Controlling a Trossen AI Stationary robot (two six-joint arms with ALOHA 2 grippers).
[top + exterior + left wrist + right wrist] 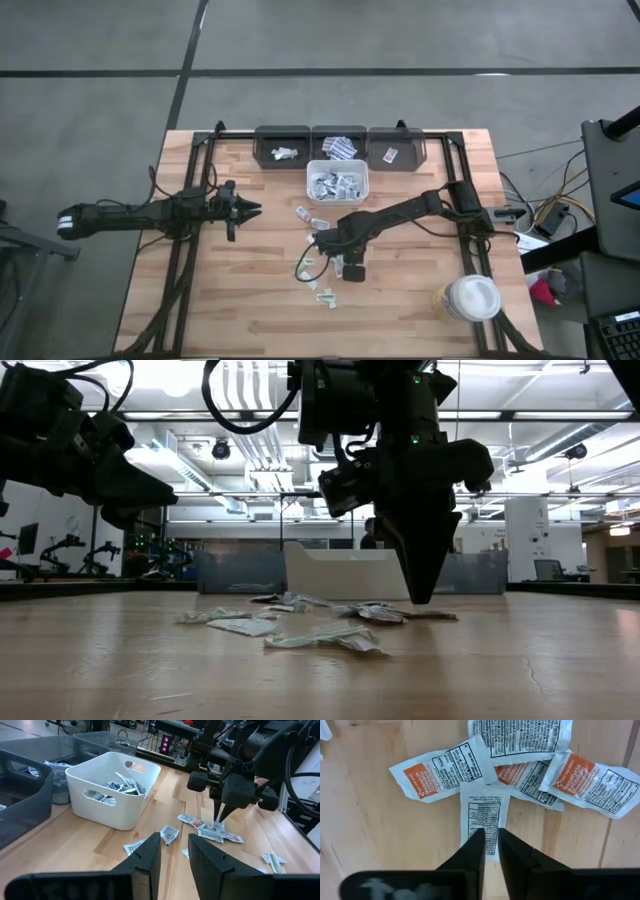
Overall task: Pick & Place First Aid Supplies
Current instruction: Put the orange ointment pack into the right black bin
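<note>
Several small flat sachets (318, 222) lie loose on the wooden table, in front of a white bin (337, 183) that holds more of them. My right gripper (490, 834) points straight down over this cluster (215, 834), its fingers a narrow gap apart. Its tips stand over a white sachet with black print (485, 802), which lies flat among orange-labelled ones (592, 782). My left gripper (175, 851) hangs open above the table's left part (250, 208), pointing toward the bin, with nothing between its fingers. My right gripper comes at the white printed sachet from above, over its near end (489, 822). The low view shows the fingertips (422, 598) right at the level of the sachets. Whether they touch the sachet I cannot tell. The sachet lies flat on the table.
Three dark grey bins (282, 145) stand in a row along the far edge, the right one with a single sachet, the others with a few. A white round lidded tub (470, 298) stands at the near right. Two greenish sachets (325, 297) lie nearer the front edge.
</note>
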